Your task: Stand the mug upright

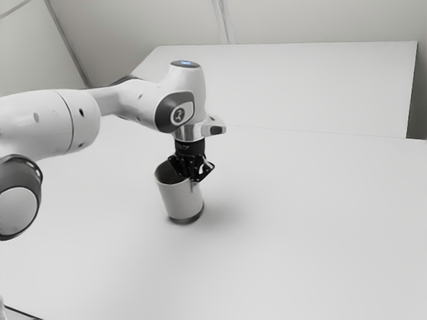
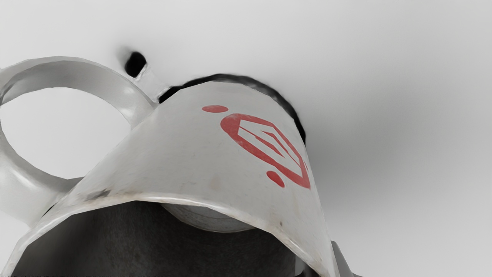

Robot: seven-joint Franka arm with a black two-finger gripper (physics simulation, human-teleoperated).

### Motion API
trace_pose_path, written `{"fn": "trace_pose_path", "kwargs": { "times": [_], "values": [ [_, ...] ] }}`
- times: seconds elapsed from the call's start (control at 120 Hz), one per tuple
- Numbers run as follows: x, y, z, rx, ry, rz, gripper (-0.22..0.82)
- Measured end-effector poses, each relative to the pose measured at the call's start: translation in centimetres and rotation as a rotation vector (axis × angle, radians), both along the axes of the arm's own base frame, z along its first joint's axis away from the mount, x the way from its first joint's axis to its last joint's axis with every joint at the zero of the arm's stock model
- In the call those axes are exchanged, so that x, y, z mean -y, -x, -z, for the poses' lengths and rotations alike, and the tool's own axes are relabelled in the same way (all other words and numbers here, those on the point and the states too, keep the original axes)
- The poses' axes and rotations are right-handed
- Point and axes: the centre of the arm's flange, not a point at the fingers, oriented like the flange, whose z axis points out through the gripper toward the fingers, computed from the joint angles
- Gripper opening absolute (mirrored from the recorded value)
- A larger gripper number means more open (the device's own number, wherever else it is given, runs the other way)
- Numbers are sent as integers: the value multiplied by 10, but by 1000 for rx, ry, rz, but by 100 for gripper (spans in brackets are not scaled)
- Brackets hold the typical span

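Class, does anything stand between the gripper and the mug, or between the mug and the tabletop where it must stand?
Nothing visible does: the gripper is right at the mug, and I see no obstacle between mug and tabletop.

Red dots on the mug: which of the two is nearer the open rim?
The red dot farther from the handle; the other red dot sits closer to the dark base.

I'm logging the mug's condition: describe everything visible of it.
The mug looks like worn off-white ceramic, with a red emblem, a ring-shaped handle, a dark interior and base edge, and stains near the rim. It leans slightly, mouth up and toward the exterior view's left, its base at the table. The gripper is at its rim; whether gripped, I can't tell.
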Motion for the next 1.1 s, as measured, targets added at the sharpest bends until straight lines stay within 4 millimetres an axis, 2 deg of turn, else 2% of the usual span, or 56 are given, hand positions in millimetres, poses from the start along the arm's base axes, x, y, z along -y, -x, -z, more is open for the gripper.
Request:
{"fn": "trace_pose_path", "kwargs": {
  "times": [0.3, 0.367, 0.483, 0.592, 0.667, 0.725, 0.925, 1.05, 1.1],
  "values": [
    [1, -9, 10, 56, 6, -42, -16],
    [2, -10, 10, 63, 8, -47, -7],
    [4, -9, -2, 85, 16, -55, 19],
    [-1, -9, -25, 125, 30, -68, 35],
    [-8, -9, -43, 155, 40, -79, 42],
    [-12, -17, -63, 193, 50, -78, 46],
    [-41, -58, -119, 303, 67, -38, 54],
    [-72, -50, -168, 354, 85, -24, 56],
    [-83, -45, -179, 350, 88, -18, 57]
  ]
}}
